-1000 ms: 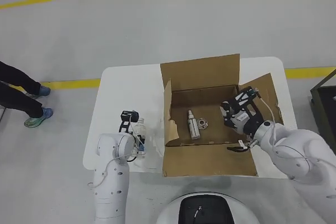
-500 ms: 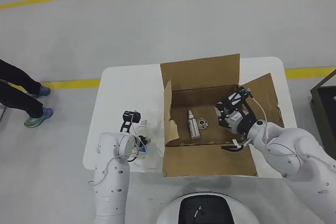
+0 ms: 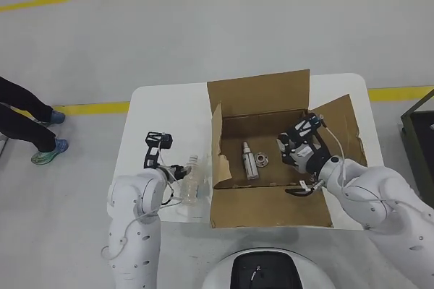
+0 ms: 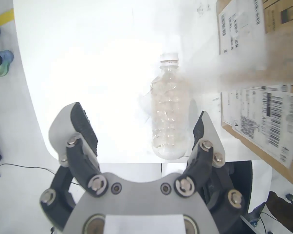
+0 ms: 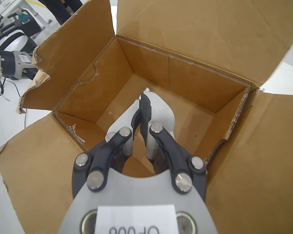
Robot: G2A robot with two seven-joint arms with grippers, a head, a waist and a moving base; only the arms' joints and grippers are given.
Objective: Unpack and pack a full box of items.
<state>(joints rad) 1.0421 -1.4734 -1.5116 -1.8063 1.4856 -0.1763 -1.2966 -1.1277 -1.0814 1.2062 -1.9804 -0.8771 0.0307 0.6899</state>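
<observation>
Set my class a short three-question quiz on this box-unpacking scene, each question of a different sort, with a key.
1. True or false: the clear bottle rests on the table, outside the cardboard box.
2. The left gripper is: A) shut on the bottle; B) open, holding nothing; C) inside the box.
3. Fill in: the right gripper, over the box, is ____ (open or shut).
Key: 1 true; 2 B; 3 shut.
</observation>
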